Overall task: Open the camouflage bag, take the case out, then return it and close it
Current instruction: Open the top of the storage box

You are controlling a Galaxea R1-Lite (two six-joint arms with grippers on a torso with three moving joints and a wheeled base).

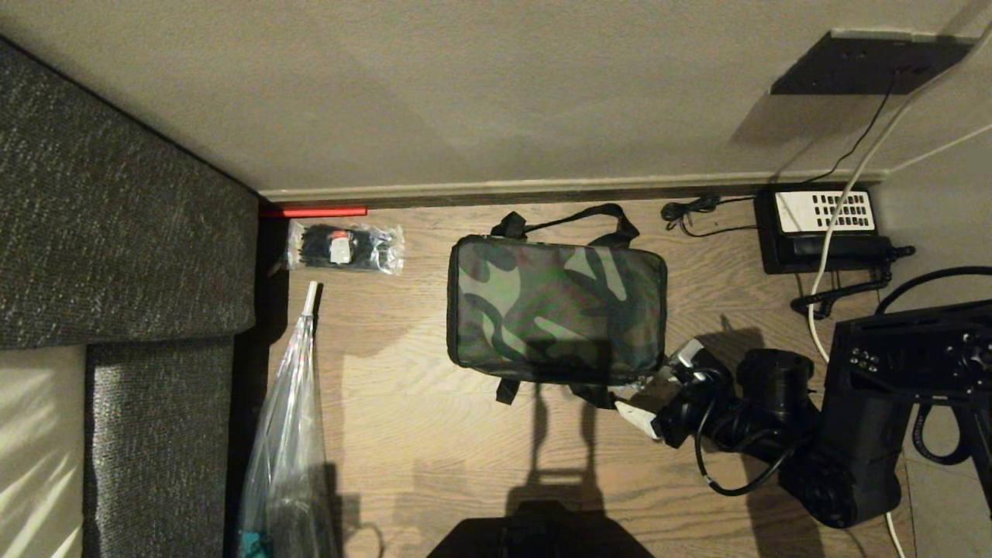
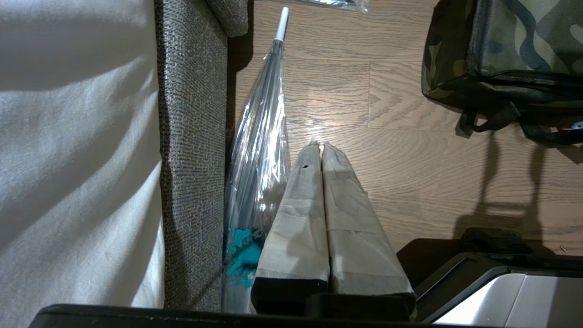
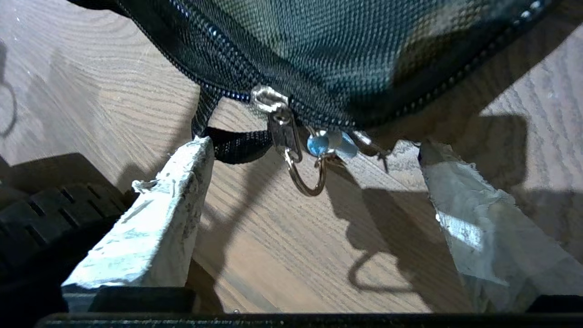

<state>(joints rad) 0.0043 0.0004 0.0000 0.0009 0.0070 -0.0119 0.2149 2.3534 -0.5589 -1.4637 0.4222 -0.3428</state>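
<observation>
Bag (image 1: 556,308) lies zipped on the floor; I hold the right end effector (image 3: 314,182) open around its zipper pull (image 3: 291,136) at the near right corner. Next: pinch it, then unzip.

R arm: black jointed arm reaching in low from the right side, wrist bent, right tool (image 3: 314,177) w/ white-taped fingers (image 3: 155,228) spread wide, zipper pull between them. L arm parked; left tool (image 2: 321,150) w/ grey-taped fingers (image 2: 300,205) pressed together, tips pointing down at floor, empty.
</observation>
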